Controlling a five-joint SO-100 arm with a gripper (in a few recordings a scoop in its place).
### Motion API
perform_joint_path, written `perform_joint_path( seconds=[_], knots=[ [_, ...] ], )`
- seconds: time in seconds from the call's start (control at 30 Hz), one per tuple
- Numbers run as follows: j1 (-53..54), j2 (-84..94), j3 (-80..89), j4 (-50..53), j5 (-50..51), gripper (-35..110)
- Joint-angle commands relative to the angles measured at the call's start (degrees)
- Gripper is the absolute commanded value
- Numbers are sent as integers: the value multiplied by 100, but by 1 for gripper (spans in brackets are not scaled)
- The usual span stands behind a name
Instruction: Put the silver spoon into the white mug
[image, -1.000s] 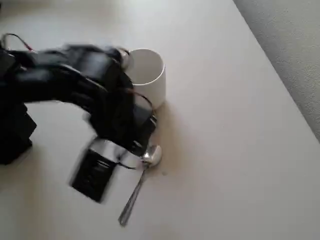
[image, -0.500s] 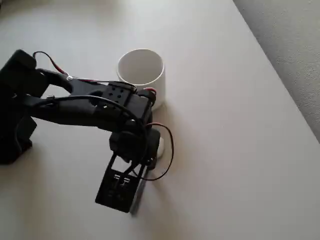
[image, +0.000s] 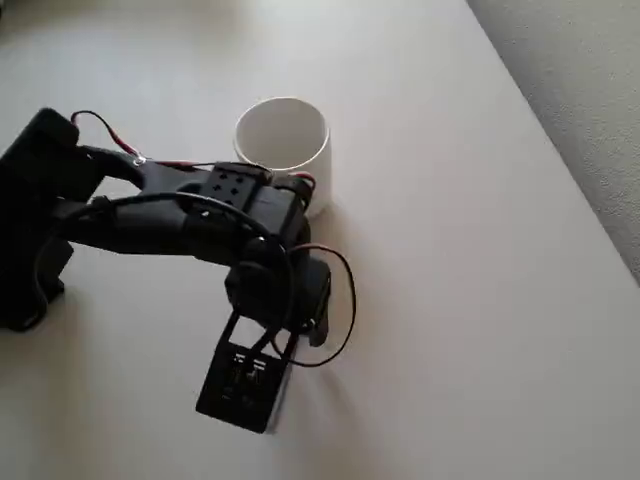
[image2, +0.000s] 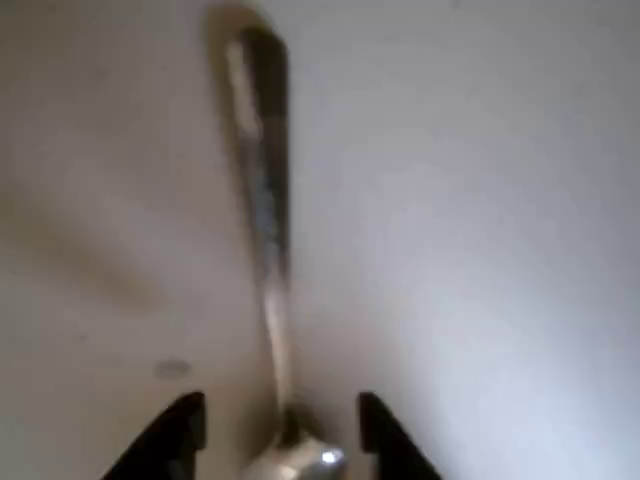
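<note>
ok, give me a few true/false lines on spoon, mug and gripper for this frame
1. The spoon lies on the table. True.
2. The spoon is already in the mug. False: in the overhead view the mug is empty, and the spoon is on the table.
3. The gripper is open, one finger on each side of the spoon near its bowl. True, going by the wrist view.
4. The mug lies on its side. False: it stands upright, mouth up.
5. The gripper is over the mug. False: the arm's end is below the mug in the overhead view, over the spoon.
</note>
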Motion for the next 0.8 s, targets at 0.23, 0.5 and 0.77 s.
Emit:
perform_joint_path(
  seconds=[0.23,0.5,0.77],
  knots=[
    [-325,-62,-378,53,193,19],
    [-387,-308,-527,-9,229,19],
    [-404,-589,-844,-9,246,11]
  ],
)
